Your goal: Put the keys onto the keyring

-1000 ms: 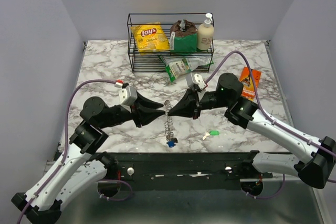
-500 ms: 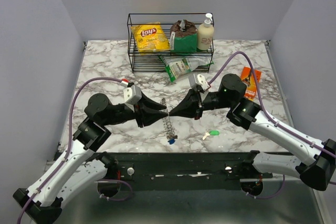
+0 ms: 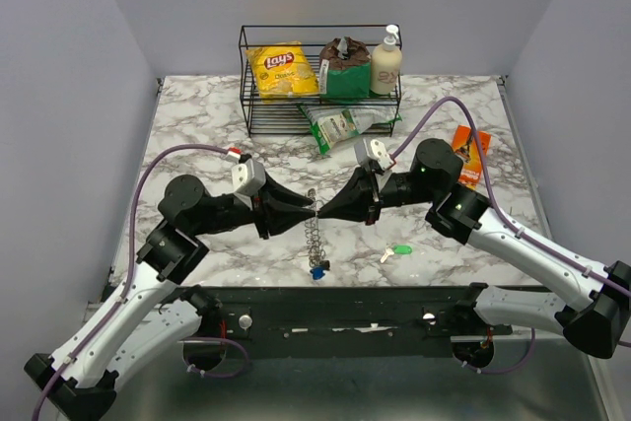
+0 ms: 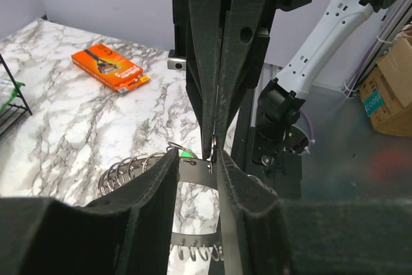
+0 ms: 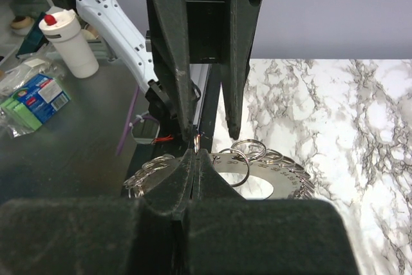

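Left gripper [image 4: 197, 162]: jaws a narrow gap apart, with a flat silvery strip of the keyring [image 3: 314, 229] just beyond the fingertips, not between the pads.
Right gripper [image 5: 194, 158]: jaws pressed together, a thin wire loop of the keyring pinched at their very tips.
Meeting point: the two grippers stand tip to tip over the middle of the marble table [image 3: 197, 125], the left reaching in from the left and the right from the right.
Keyring: a coiled silvery loop held in the right gripper's tips, trailing from there toward the table's near edge. The right wrist view shows small split rings on it just beyond the tips.
Blue key [image 3: 318, 270]: at the low end of the keyring, touching it; whether it is threaded on cannot be told.
Green key [image 3: 399, 251]: flat on the marble to the right of the keyring, apart from it, near the front edge.
Orange box [image 3: 471, 155]: lying beyond the right arm's elbow.
Wire rack [image 3: 320, 105]: at the far edge, holding a yellow chip bag [image 3: 281, 71] and a cream bottle [image 3: 385, 61].
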`<state>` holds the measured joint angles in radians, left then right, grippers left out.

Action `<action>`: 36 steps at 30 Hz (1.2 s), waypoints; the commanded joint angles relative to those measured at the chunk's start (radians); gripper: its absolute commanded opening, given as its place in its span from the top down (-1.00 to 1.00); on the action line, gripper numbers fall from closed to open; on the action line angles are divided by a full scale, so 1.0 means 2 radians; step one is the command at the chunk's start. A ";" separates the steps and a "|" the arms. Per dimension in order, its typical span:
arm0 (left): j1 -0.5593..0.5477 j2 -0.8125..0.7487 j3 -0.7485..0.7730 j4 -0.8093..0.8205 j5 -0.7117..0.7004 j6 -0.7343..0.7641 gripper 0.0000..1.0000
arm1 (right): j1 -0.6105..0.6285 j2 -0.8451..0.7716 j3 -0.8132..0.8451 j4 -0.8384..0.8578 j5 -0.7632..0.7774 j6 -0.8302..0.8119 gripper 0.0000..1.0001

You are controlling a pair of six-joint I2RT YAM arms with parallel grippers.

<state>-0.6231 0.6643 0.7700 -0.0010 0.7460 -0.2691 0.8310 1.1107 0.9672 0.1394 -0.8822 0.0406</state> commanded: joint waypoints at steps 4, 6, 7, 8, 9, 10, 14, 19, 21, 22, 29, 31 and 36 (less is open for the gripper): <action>0.000 0.007 0.012 -0.013 0.006 0.013 0.42 | -0.001 -0.007 0.006 0.015 -0.010 -0.003 0.99; 0.000 0.009 0.014 -0.016 0.005 0.016 0.48 | -0.001 -0.006 0.007 0.015 -0.009 -0.003 0.99; -0.001 0.010 0.014 -0.017 0.006 0.016 0.50 | -0.001 -0.007 0.008 0.015 -0.011 -0.003 0.99; -0.001 0.011 0.015 -0.018 0.009 0.016 0.54 | -0.001 -0.006 0.007 0.015 -0.010 -0.004 0.99; -0.001 0.012 0.015 -0.018 0.011 0.017 0.58 | -0.001 -0.008 0.007 0.015 -0.009 -0.004 0.99; 0.000 0.012 0.015 -0.019 0.011 0.017 0.60 | -0.001 -0.008 0.007 0.015 -0.008 -0.003 0.99; -0.001 0.013 0.017 -0.026 0.011 0.020 0.52 | -0.001 -0.006 0.010 0.013 -0.007 -0.004 0.99; 0.000 0.011 0.022 -0.041 0.003 0.030 0.53 | -0.001 -0.007 0.011 0.013 -0.008 -0.003 0.99; -0.001 0.014 0.020 -0.040 0.004 0.029 0.55 | -0.001 -0.008 0.010 0.013 -0.008 -0.003 0.99; -0.001 0.015 0.019 -0.037 0.006 0.028 0.55 | -0.001 -0.007 0.012 0.012 -0.008 -0.003 0.99; 0.000 0.028 0.018 -0.016 0.026 0.013 1.00 | -0.001 -0.005 0.013 0.012 -0.008 -0.003 0.99; 0.000 0.032 0.020 -0.016 0.025 0.010 1.00 | -0.001 -0.005 0.013 0.012 -0.008 -0.002 0.99; -0.001 0.021 0.019 -0.023 -0.012 0.016 1.00 | -0.001 -0.004 0.010 0.009 0.014 -0.001 0.80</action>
<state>-0.6239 0.7189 0.7906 -0.0456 0.7807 -0.2401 0.8219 1.1107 0.9672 0.1188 -0.8722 0.0364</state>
